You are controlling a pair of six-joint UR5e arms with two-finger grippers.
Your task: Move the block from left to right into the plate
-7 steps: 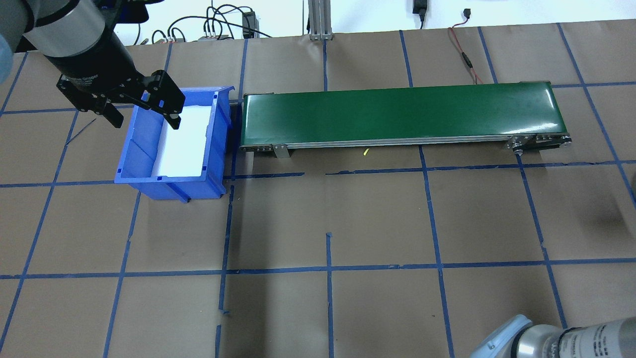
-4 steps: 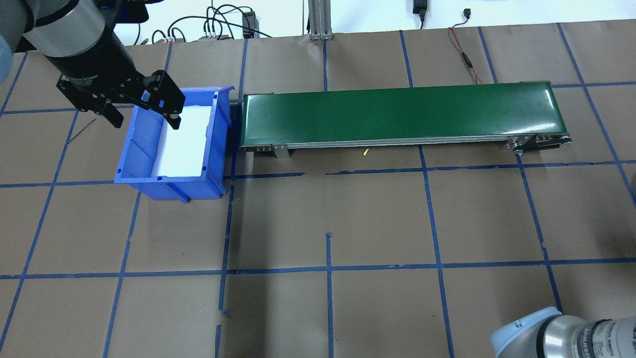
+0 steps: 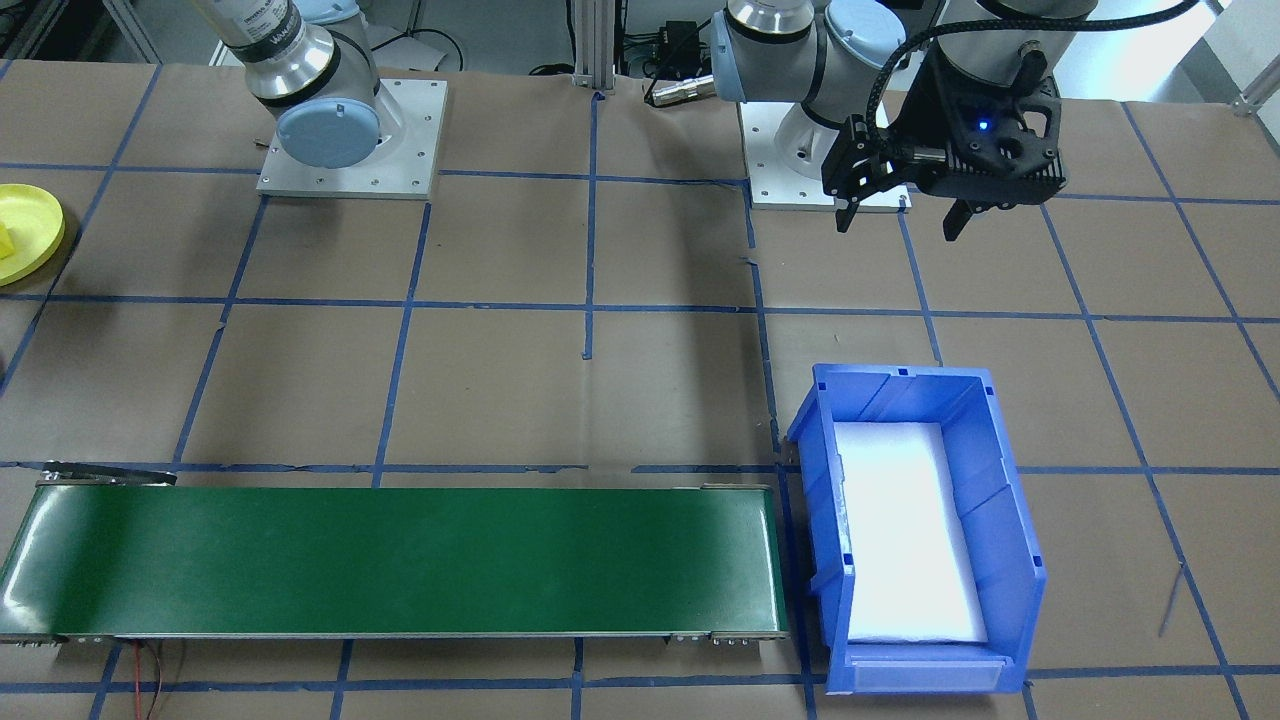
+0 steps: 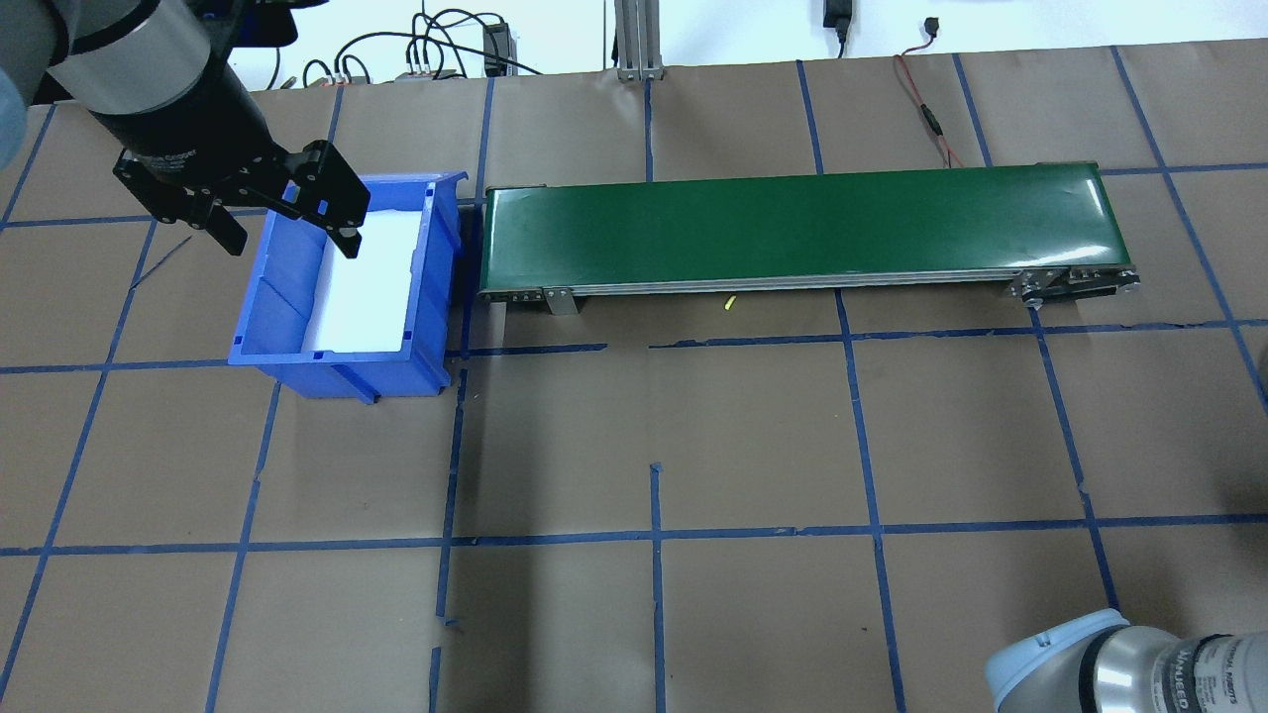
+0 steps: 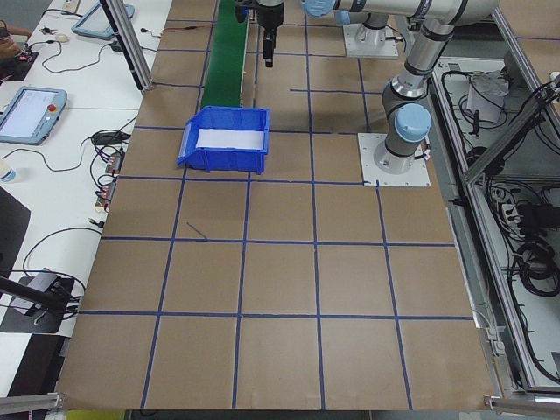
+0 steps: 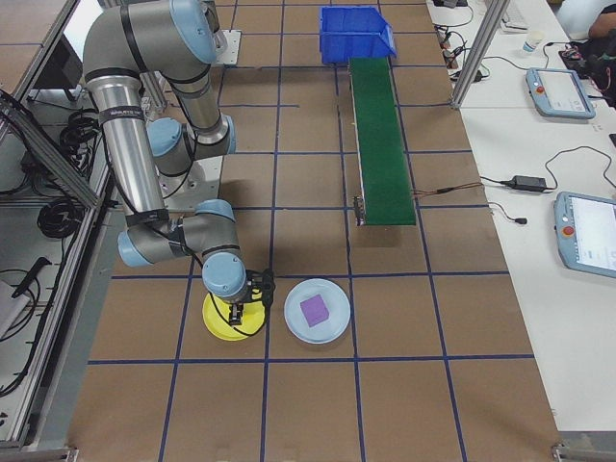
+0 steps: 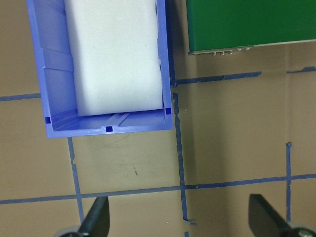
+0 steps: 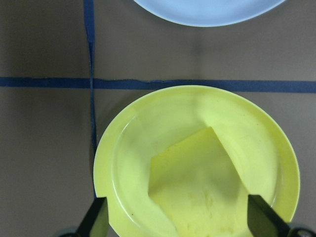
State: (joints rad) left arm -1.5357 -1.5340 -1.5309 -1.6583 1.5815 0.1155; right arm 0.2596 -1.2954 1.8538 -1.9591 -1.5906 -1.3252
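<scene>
The yellow plate (image 8: 123, 163) fills the right wrist view, and a yellow block (image 8: 197, 182) lies in it. My right gripper (image 8: 178, 219) hangs open just over the plate, one finger on each side of the block and apart from it. The exterior right view shows this gripper (image 6: 239, 310) low over the yellow plate (image 6: 217, 325). In the front-facing view the plate (image 3: 30, 225) sits at the left edge. My left gripper (image 4: 287, 236) hovers open and empty, near the blue bin (image 4: 282, 297).
A light-blue plate (image 6: 332, 327) with a purple block (image 6: 315, 310) lies beside the yellow one. A green conveyor belt (image 4: 792, 228) runs from the blue bin (image 3: 1010, 520) toward the right side. Cables lie at the table's far edge.
The right arm's elbow has shifted rightward at the overhead view's bottom edge. The left arm and gripper have stayed still by the bin.
</scene>
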